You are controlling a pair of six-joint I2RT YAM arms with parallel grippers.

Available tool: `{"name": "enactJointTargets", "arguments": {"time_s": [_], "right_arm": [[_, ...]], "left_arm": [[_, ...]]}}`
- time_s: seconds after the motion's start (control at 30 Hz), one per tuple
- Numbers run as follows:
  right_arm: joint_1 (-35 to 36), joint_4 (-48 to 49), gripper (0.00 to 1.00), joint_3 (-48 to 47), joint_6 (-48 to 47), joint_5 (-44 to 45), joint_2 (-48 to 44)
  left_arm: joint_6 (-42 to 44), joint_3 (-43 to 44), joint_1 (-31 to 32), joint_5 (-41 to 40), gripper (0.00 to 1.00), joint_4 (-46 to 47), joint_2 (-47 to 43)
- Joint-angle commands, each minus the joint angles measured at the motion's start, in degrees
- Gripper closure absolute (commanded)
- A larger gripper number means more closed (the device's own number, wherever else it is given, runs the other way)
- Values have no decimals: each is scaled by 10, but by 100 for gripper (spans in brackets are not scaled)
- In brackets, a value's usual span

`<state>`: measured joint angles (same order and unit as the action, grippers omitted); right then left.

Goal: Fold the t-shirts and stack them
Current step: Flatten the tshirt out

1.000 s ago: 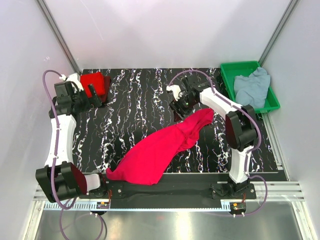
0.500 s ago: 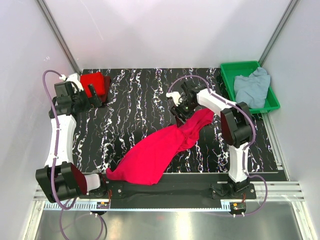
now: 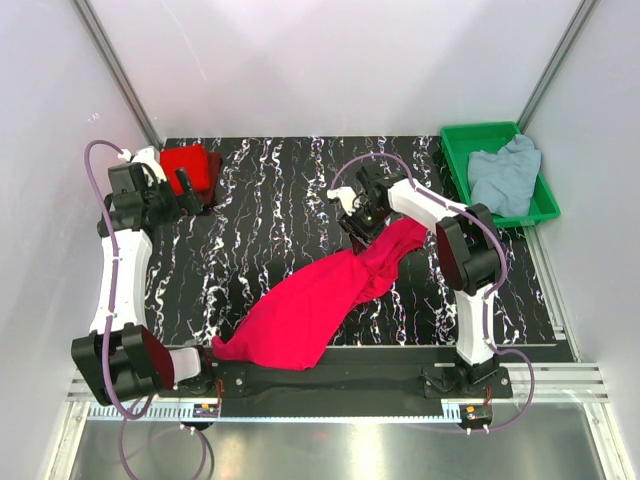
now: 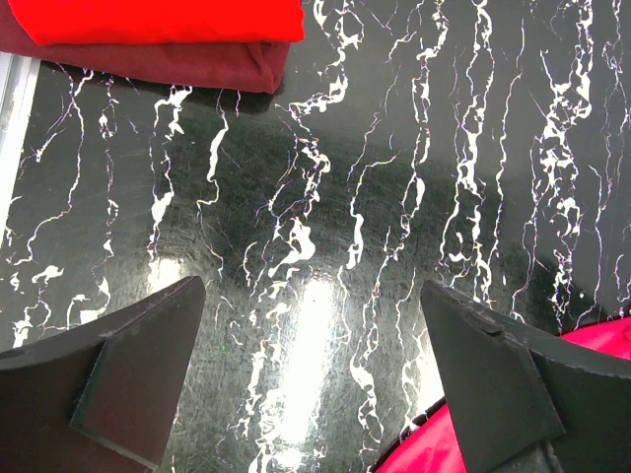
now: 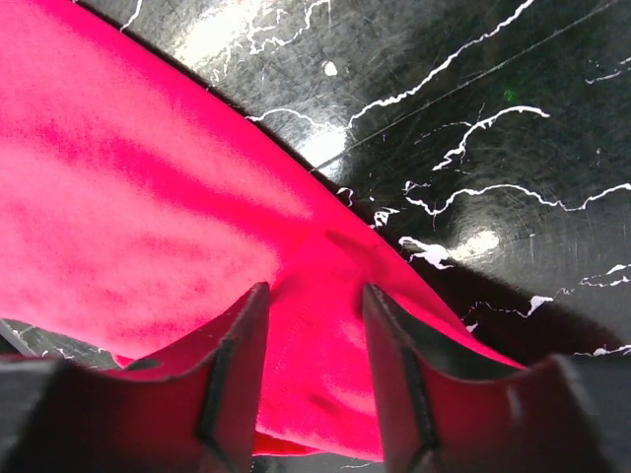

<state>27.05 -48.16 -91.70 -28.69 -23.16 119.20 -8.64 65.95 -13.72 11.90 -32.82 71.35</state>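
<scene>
A crimson t-shirt (image 3: 305,310) lies crumpled in a long diagonal from the table's front centre up toward the right. My right gripper (image 3: 362,222) is pressed down on its upper end. In the right wrist view its fingers (image 5: 237,365) straddle a strip of the cloth (image 5: 148,197), standing partly closed with a gap still between them. Folded red t-shirts (image 3: 188,163) are stacked at the back left, bright red over a darker one (image 4: 197,64). My left gripper (image 3: 190,190) hovers open beside that stack, empty (image 4: 311,286). A pale grey-blue t-shirt (image 3: 503,175) lies in the tray.
The green plastic tray (image 3: 455,160) stands at the back right corner of the black marbled table (image 3: 270,200). White walls with metal posts close in the back and both sides. A corner of the crimson shirt (image 4: 434,448) shows low in the left wrist view.
My right gripper has come down onto the shirt's upper end and its jaws have narrowed around the cloth. The left arm has not moved.
</scene>
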Motion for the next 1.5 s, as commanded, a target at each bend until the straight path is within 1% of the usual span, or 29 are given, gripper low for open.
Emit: {"name": "enactJointTargets", "arguments": {"time_s": [0.0,0.13,0.27,0.3,0.33,0.5,0.57,0.77,0.93,1.1,1.23,1.33,1.37,1.47], "right_arm": [[6,-1,52,-21,-3,20,5],[10,-3,58,-23,-3,29,10],[12,0,74,-24,-1,33,9],[12,3,83,-24,0,39,7],[12,3,87,-27,1,42,6],[12,15,100,-55,-1,84,1],[8,24,100,-84,6,95,4],[-16,68,100,-167,33,175,34],[-58,70,100,-220,39,177,40],[-81,85,100,-228,39,201,34],[-106,94,100,-239,40,210,34],[-119,98,100,-268,41,214,32],[-124,101,100,-274,40,219,31],[-130,102,100,-295,41,223,27]], "left_arm": [[0,-6,-4,12,1,32,-17],[-1,-9,-4,14,1,34,-17],[-3,-7,-5,14,1,34,-15],[-2,-7,-6,15,1,34,-15],[-2,-6,-5,15,1,34,-14],[-7,-7,-5,20,1,37,-10],[-8,-6,-6,22,1,38,-8],[-13,-1,-5,30,1,38,-1],[-14,-5,-5,43,1,36,1],[-18,-12,2,59,3,40,11],[-4,-14,23,59,4,31,17],[29,-9,61,45,4,15,24],[40,-6,88,40,4,10,26],[78,7,133,32,4,-12,35]]}}
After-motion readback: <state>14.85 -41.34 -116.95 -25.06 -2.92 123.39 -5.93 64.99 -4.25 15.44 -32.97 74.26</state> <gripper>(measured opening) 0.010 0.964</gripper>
